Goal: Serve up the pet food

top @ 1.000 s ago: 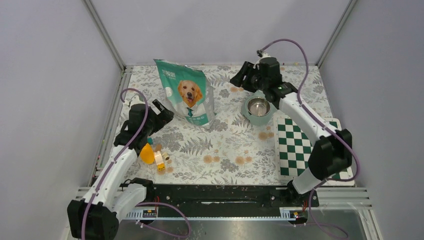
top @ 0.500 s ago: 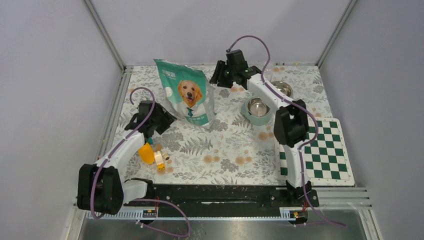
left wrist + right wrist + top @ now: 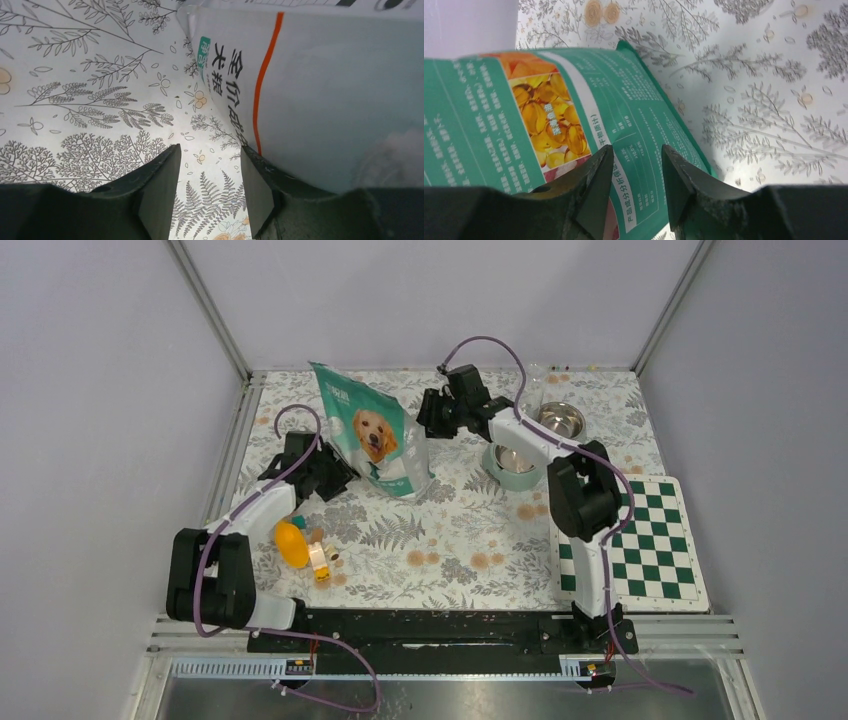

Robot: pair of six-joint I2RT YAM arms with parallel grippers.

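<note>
The teal bag (image 3: 372, 435) with the golden retriever picture stands at the back middle of the table, leaning and turned slightly. The pet food is hidden; no kibble shows. My left gripper (image 3: 330, 475) sits low at the bag's lower-left corner. In the left wrist view the left gripper (image 3: 210, 150) is open over the patterned cloth, its right finger against the bag's pale side (image 3: 340, 100). My right gripper (image 3: 428, 415) is at the bag's right edge. In the right wrist view the right gripper (image 3: 637, 150) is open, with the bag's printed back (image 3: 499, 125) just beyond its tips.
A teal bowl (image 3: 520, 481) with a steel inside stands right of the bag, partly under the right arm. A steel bowl (image 3: 546, 418) lies behind it. A green chessboard (image 3: 640, 540) lies front right. An orange toy (image 3: 291, 545) and small blocks (image 3: 320, 562) lie front left.
The right gripper swung left from above the teal bowl to the bag's right edge. The left gripper moved down to the bag's lower left and narrowed. The bag now leans and is turned.
</note>
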